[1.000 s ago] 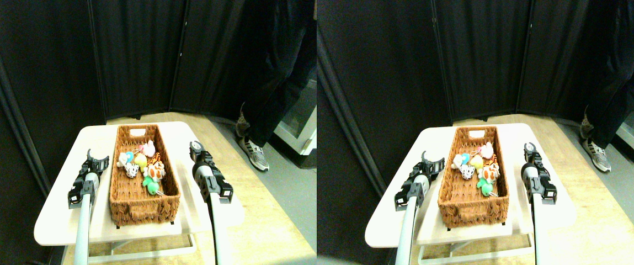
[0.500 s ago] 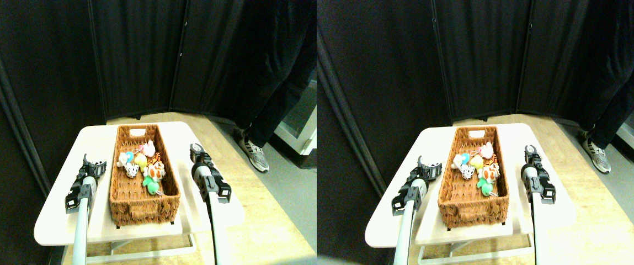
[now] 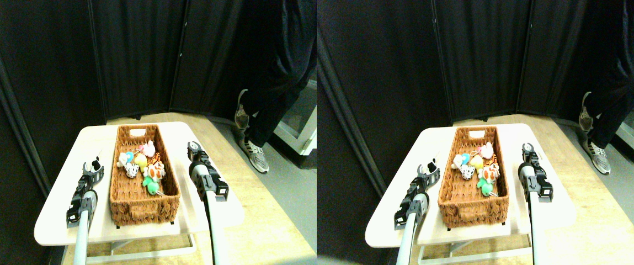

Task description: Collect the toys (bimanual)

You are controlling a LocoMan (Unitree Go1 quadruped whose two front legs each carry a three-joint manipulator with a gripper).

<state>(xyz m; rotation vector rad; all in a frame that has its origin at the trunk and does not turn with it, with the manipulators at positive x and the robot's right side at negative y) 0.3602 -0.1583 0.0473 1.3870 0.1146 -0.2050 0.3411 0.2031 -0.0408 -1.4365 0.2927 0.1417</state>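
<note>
Several small plush toys lie bunched in the right middle of the long wicker basket [image 3: 129, 208]: a white black-spotted one [image 3: 131, 170], a yellow one [image 3: 140, 160], a pink one [image 3: 148, 148], an orange-black striped one [image 3: 155, 162], an orange one [image 3: 155, 173] and a green one [image 3: 152, 186]. My left gripper [image 3: 92, 167] hovers open over the table to the left of the basket, holding nothing. Close to the basket's right wall, my right gripper [image 3: 192, 148] stands level with the toys and holds no toy.
The basket stands lengthwise on a small white table [image 3: 54, 218] over a wooden floor. Dark curtains close off the back and left. A person stands at the back right, one shoe [image 3: 256, 155] on the floor and the other foot [image 3: 241, 115] lifted.
My left gripper has drawn back toward the near edge of the table. The right gripper has edged slightly left. The person has lifted one foot.
</note>
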